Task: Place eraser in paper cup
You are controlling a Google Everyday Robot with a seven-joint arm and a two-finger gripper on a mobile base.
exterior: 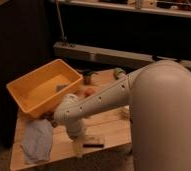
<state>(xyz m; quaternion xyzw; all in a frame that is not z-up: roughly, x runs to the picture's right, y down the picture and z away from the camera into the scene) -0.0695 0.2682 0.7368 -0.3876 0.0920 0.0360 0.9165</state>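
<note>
Step in hand: the approach to the pick-up; no grasp is made.

The gripper (79,148) hangs low over the front edge of the table (111,131), pointed downward at the end of the arm (96,102). Its fingers stand spread, with nothing between them. The eraser (94,142) lies flat on the table just beside the gripper, on the side nearer the robot's body. Whether a finger touches it cannot be told.

The paper cup (124,113) appears to be the pale round shape near the table's right edge, partly hidden under the arm. This identification is uncertain in the dim view.

Next move, by judgement: bring the fingers astride the eraser's narrow sides, close, lift clear, then carry it towards the cup. The block looks long against the cup's mouth, so it will likely have to go in end first.

Other items:
- A yellow bin (36,90) sits at the back left.
- A grey-blue cloth (36,141) lies front left, near the gripper but apart from it.
- An orange ball (89,92) and a small dark cup (87,76) sit behind the arm.

Obstruction: the arm itself crosses the path to the cup and screens it.
</note>
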